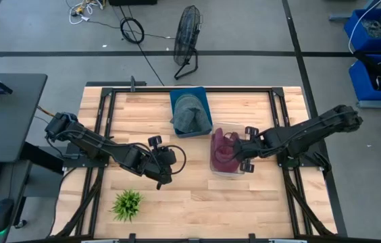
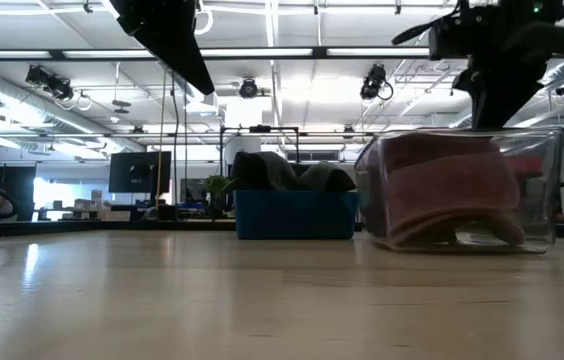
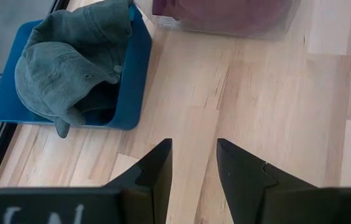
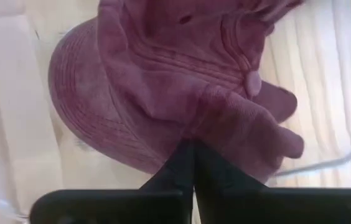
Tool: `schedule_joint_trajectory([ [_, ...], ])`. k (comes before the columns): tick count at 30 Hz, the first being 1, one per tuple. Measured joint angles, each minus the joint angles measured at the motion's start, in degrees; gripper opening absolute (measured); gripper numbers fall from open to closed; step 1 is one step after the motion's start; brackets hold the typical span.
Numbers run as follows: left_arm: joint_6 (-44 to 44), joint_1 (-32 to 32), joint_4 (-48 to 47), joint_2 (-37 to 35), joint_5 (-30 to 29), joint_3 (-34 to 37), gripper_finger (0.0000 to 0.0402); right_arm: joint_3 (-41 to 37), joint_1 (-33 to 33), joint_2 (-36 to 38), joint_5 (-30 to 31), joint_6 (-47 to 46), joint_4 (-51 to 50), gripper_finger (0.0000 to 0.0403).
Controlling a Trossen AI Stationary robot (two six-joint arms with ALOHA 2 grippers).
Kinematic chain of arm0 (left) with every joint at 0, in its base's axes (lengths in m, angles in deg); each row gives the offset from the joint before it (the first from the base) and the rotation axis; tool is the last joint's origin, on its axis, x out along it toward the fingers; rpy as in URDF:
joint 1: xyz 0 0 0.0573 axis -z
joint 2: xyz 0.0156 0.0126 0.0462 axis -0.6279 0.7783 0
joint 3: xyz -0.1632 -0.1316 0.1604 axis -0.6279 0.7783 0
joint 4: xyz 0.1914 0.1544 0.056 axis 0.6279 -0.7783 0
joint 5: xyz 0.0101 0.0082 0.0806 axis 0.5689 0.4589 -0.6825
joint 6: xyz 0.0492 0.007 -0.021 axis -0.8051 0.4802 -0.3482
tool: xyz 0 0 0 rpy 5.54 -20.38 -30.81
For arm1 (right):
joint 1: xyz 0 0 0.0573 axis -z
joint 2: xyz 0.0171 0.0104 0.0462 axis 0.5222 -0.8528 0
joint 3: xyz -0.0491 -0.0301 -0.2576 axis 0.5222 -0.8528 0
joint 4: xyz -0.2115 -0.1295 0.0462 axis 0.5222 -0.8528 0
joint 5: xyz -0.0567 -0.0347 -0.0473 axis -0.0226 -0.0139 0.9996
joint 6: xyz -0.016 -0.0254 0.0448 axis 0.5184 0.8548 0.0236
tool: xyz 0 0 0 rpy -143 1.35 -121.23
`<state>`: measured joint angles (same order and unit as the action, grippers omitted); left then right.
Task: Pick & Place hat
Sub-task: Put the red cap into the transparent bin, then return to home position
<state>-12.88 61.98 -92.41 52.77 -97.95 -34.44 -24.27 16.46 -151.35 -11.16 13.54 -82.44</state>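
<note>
Right gripper point(image 4: 192, 148), fingers clamped on the maroon hat point(image 4: 163, 81) in the clear bin point(image 1: 225, 170), should open and let it go; left gripper point(image 3: 192, 163) idles, fingers apart.

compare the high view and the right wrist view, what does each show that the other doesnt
Only the high view shows the left gripper above bare table, the plant, and the blue bin holding the grey hat. Only the right wrist view shows the right gripper with its fingers pressed together at a fold of the red hat, plus the hat's top button and stitching. Both show the red hat lying in the clear bin, with the right gripper at it.
</note>
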Motion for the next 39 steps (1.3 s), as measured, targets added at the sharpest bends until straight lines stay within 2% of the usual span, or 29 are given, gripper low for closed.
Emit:
schedule_joint_trajectory([
  [11, -0.04, 0.00, -0.09, -0.07, 0.00, 0.00, 0.0128, -10.82, 5.94, 0.04, -1.67, 7.06, 16.06, 0.0002],
  [16, -0.04, 0.00, -0.13, -0.05, 0.00, 0.00, 0.0128, -12.13, 6.88, 0.06, -2.45, 7.21, 15.86, 0.0001],
  [24, 0.10, 0.53, 0.12, -2.85, 0.00, 0.09, 0.0128, -2.31, 6.81, -0.03, -2.00, 7.48, 5.36, 0.0024],
  [33, 0.42, 3.27, -0.29, -13.02, -4.45, 0.07, 0.0128, 11.03, 4.87, 0.00, 5.19, 9.94, -5.01, 0.0046],
  [39, 0.02, 4.81, -2.15, -20.31, -7.52, 0.07, 0.0128, 16.02, 1.70, 3.56, 8.53, 12.77, -6.33, 0.0042],
])
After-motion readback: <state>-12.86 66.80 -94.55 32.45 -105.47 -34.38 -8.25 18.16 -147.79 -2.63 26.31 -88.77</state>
